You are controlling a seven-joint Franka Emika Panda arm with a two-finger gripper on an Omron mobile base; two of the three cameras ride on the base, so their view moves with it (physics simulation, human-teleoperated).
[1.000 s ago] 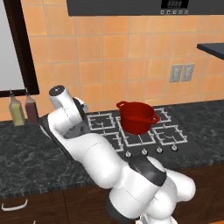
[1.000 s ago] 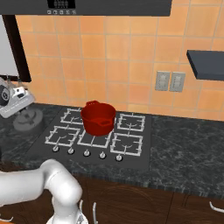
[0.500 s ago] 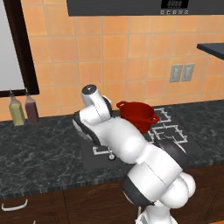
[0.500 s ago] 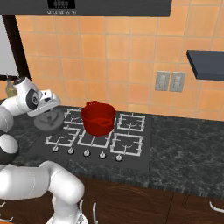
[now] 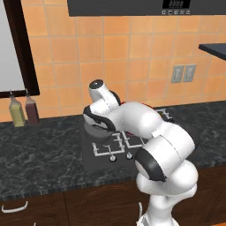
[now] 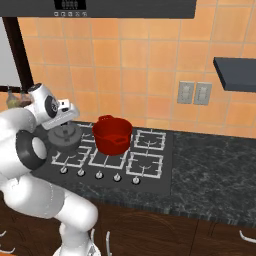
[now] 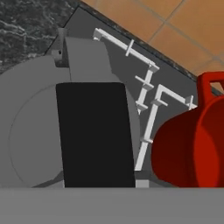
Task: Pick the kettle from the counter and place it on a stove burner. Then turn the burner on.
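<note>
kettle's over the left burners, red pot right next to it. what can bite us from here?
1. The kettle hangs close beside the red pot; drifting toward it could knock the pot.
2. It sits near the cooktop's left edge; a release there might land half off the stove burner.
3. The arm hides some of the knobs in the left base view.

I find no legible text. The display panel [image 5: 176,5] on the dark unit above the stove shows small pale marks in both base views, too blurred for me to read as digits. I make out no labels on the two bottles [image 5: 24,110] or the wall outlets [image 6: 194,93].
</note>
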